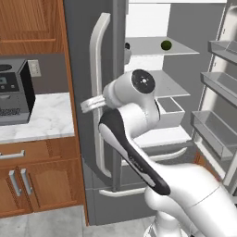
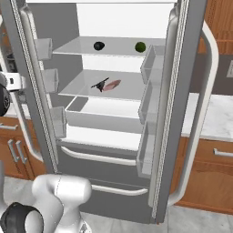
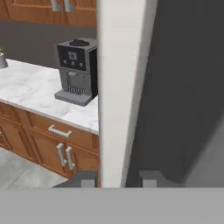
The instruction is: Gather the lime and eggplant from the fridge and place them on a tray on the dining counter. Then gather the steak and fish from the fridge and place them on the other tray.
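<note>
The fridge (image 2: 118, 150) stands with both doors swung open. My gripper (image 3: 118, 181) is open around the long white handle (image 3: 118, 87) of the left door; that handle (image 1: 98, 69) runs between my fingertips, and the gripper (image 1: 89, 104) sits at mid-height on it. On the top shelf lie the green lime (image 2: 140, 46) (image 1: 165, 45) and the dark eggplant (image 2: 98, 45), with the eggplant (image 1: 127, 46) half hidden by the door edge. One shelf lower, a pinkish steak (image 2: 113, 84) and a dark fish (image 2: 99, 85) lie side by side.
A grey coffee machine (image 1: 13, 92) (image 3: 78, 70) stands on the marble wall counter (image 1: 48, 118) left of the fridge, above wooden cabinets (image 1: 28, 185). The right door's bins (image 1: 220, 83) jut out at the right. A clear crisper box (image 2: 104, 113) sits under the shelves.
</note>
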